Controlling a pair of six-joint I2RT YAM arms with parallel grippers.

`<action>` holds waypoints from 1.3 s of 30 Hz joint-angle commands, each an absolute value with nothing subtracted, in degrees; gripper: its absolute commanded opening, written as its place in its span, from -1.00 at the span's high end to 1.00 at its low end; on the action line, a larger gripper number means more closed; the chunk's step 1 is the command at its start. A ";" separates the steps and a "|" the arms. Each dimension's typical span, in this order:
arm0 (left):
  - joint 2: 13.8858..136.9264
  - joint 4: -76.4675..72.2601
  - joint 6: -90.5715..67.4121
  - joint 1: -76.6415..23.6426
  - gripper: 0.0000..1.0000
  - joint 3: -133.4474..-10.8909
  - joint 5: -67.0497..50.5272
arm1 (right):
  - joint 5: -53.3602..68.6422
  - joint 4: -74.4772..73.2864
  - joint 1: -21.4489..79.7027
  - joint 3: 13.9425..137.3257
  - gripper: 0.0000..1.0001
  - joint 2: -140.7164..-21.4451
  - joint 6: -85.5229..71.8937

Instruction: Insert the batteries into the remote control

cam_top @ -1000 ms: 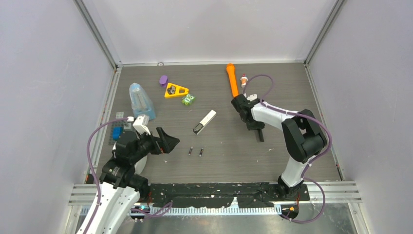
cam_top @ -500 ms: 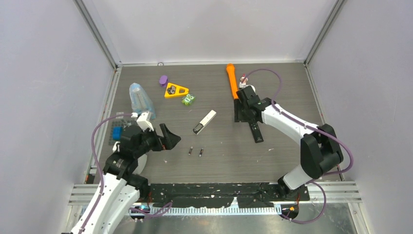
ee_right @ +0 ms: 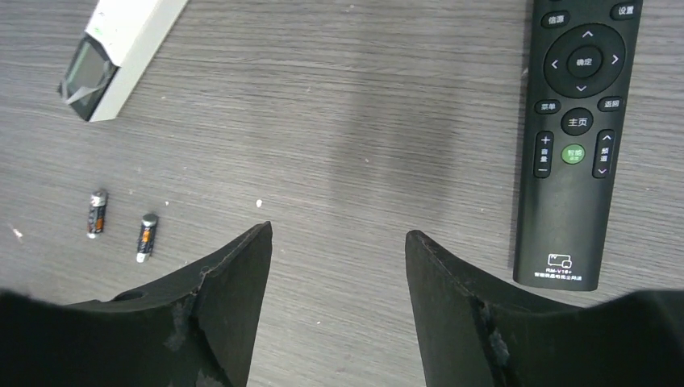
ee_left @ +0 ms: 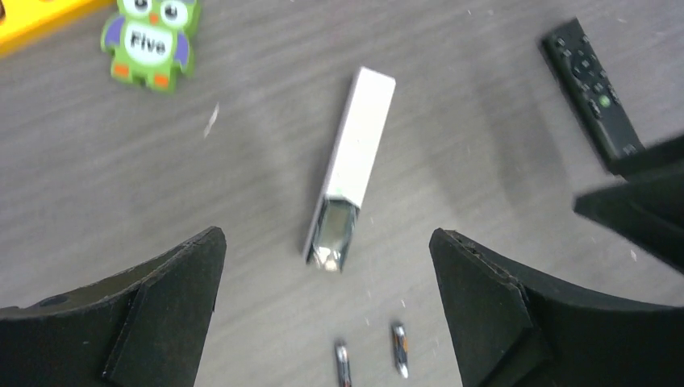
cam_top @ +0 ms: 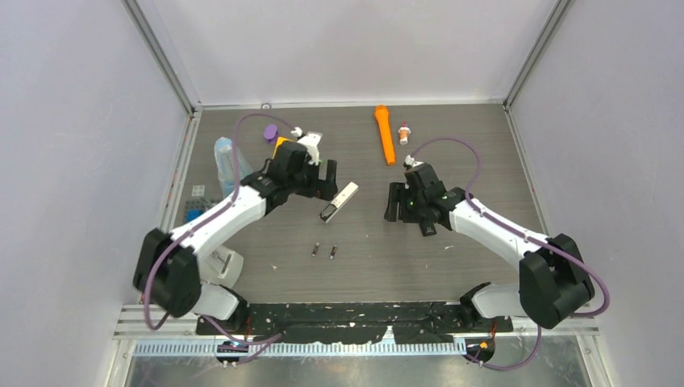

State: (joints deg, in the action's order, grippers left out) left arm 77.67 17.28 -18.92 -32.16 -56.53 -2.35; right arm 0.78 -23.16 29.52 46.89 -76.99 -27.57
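The two batteries are light, hard and smooth, so probably prone to rolling; pinch one across its middle. They lie on the desk near the white remote control, off its shiny end. The left fingers hang wide apart above it, empty. The right fingers stand partly open, empty, beside a black remote.
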 commanded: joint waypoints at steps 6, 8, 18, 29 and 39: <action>100.08 16.05 -10.90 -34.39 -0.93 -70.45 -5.57 | -3.64 -30.00 29.48 47.22 -0.49 -64.84 -24.70; 102.31 15.04 -10.98 -35.67 -0.93 -70.70 -5.78 | -4.52 -31.69 29.18 47.43 -0.53 -61.95 -24.16; 110.85 24.50 -12.66 -40.14 -0.82 -76.74 6.82 | -4.87 -35.75 28.52 50.35 -0.55 -56.45 -24.63; 111.27 27.86 -11.47 -40.37 0.52 -76.14 7.90 | -2.41 -35.92 28.30 50.18 -0.54 -55.78 -25.81; 95.34 33.73 -6.97 -40.19 1.00 -73.87 -27.64 | 27.88 -26.34 28.30 48.41 -0.52 -51.37 -14.85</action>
